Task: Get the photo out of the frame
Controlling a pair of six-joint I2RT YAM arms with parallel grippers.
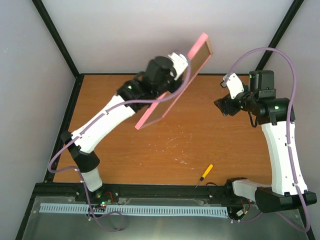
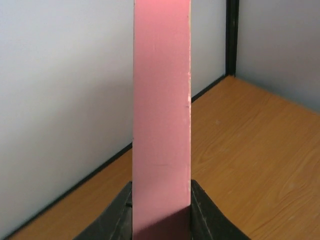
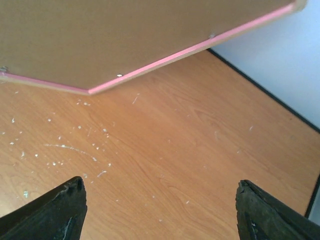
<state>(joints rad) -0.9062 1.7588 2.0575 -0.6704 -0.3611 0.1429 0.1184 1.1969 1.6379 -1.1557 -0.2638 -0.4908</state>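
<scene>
My left gripper (image 1: pixel 181 64) holds the pink frame (image 1: pixel 159 107) up off the table, tilted, with its brown backing board turned towards the right arm. In the left wrist view the frame's pink edge (image 2: pixel 161 100) rises straight up from between the black fingers (image 2: pixel 117 215), and the left gripper (image 2: pixel 161 210) is shut on it. The right gripper (image 1: pixel 220 106) hovers to the right of the frame, apart from it. Its jaws stand wide open and empty (image 3: pixel 160 210), with the frame's brown back (image 3: pixel 125 35) above and ahead. The photo is hidden.
A yellow-handled screwdriver (image 1: pixel 205 175) lies near the front edge of the wooden table (image 1: pixel 165 150). Small white specks dot the wood (image 3: pixel 60 150). Black rails and grey walls close in the back and sides.
</scene>
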